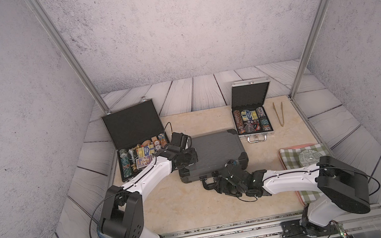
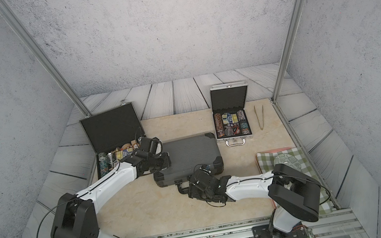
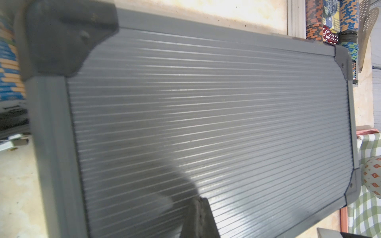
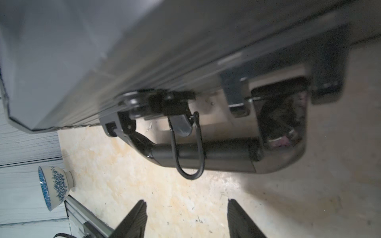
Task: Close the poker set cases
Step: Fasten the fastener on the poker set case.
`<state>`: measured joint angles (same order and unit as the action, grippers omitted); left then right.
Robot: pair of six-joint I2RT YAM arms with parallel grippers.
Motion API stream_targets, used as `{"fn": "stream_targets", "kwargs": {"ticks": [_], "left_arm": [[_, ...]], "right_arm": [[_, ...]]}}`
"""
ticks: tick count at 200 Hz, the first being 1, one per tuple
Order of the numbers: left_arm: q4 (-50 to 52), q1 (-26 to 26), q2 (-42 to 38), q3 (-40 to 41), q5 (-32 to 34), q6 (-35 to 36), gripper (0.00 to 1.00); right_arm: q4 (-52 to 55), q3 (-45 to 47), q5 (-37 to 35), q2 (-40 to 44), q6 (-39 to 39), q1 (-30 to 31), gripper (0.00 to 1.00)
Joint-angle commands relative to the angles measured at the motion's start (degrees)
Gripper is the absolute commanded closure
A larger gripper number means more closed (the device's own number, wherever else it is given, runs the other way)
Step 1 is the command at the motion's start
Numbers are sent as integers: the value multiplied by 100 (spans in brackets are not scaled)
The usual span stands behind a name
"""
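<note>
At the left of the frame the flat black case (image 1: 133, 126) stands open. Beside it the left fingers (image 3: 201, 216), clenched on nothing, rest on the lid of the grey ribbed case (image 1: 215, 148). It lies mid-frame on the surface (image 1: 172, 206), lid shut, long axis running left to right. Its handle (image 4: 206, 153) and latches face the right fingers (image 4: 134, 220), which are spread, empty and just short of them, so that arm is nearer. At upper right the silver case (image 1: 249, 95) is open.

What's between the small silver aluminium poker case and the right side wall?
Slim golden-brown tongs on the beige tabletop, beside the small silver aluminium case; both top views show them.
</note>
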<state>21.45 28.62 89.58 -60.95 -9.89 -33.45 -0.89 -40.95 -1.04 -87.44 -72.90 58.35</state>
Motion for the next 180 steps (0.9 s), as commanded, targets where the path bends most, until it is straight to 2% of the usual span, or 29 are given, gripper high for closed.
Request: {"fn": "stream_targets", "kwargs": {"ticks": [1,34,102,155,180], "left_arm": [[765,-50,47,232,150,14,100],[797,-50,-6,230,154,32,100],[782,-50,-28,253,154,32,100],[800,-50,-24,248,185,54,100],[831,-50,-20,207,215,67,100]], "right_arm": [[-105,-32,-390,129,-57,-6,41],[-555,-88,-309,-303,-158,-8,48],[-547,-238,-360,-499,-180,-16,51],[-710,-182,-458,-349,-134,-43,55],[-297,-307,-469,-149,188,-34,53]]}}
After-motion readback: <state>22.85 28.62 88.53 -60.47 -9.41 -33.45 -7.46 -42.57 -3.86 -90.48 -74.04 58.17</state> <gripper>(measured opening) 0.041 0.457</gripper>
